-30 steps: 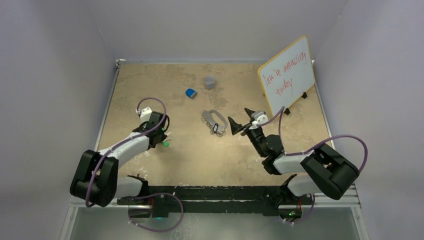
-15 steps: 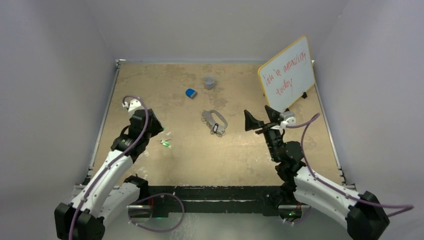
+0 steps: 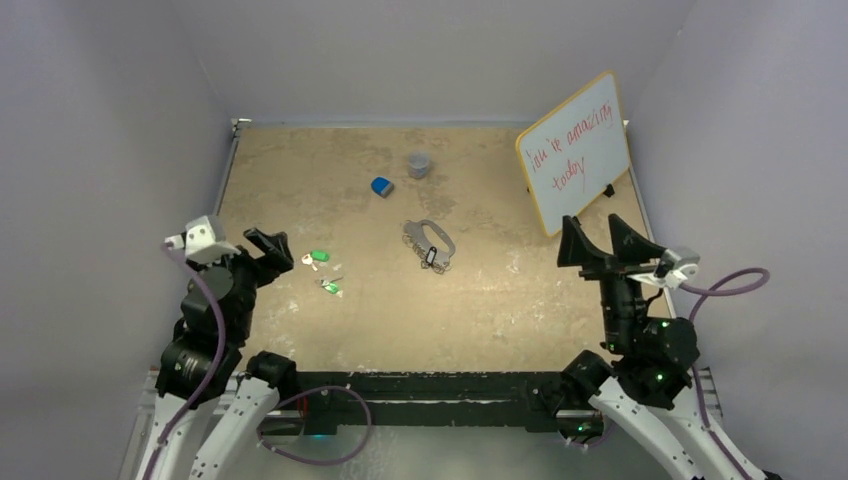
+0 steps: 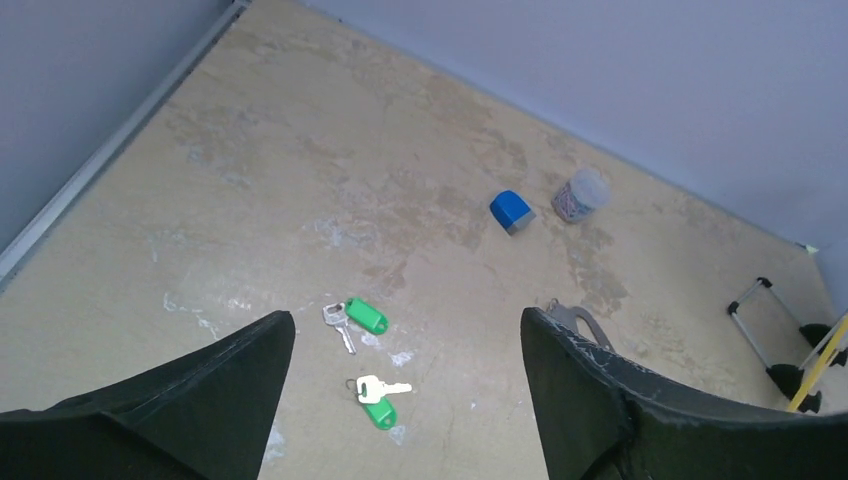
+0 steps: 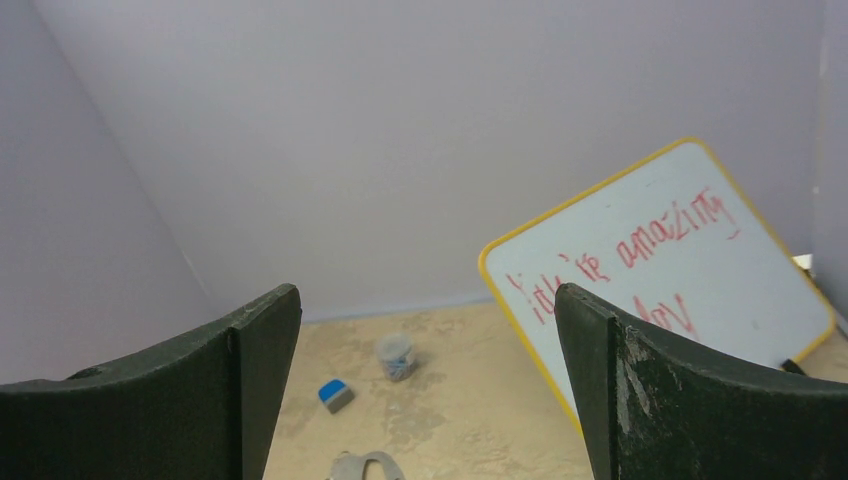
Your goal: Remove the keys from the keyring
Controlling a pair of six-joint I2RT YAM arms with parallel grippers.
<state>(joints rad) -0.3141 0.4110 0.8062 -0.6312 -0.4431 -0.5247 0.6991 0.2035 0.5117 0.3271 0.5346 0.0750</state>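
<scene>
Jaws on left gripper (image 3: 272,250) and right gripper (image 3: 590,228) are spread wide, empty. Near the left edge, keys (image 4: 364,316) are judged light, stiff, slippery; best pinched by the green heads.

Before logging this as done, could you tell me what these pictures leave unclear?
keyring: top view, too small to tell whether its metal ring is empty.
Left wrist view: a jaw hides most of it; right wrist view: the bottom edge cuts it off.
whiteboard: right wrist view, a jaw covers its lower line.
</scene>
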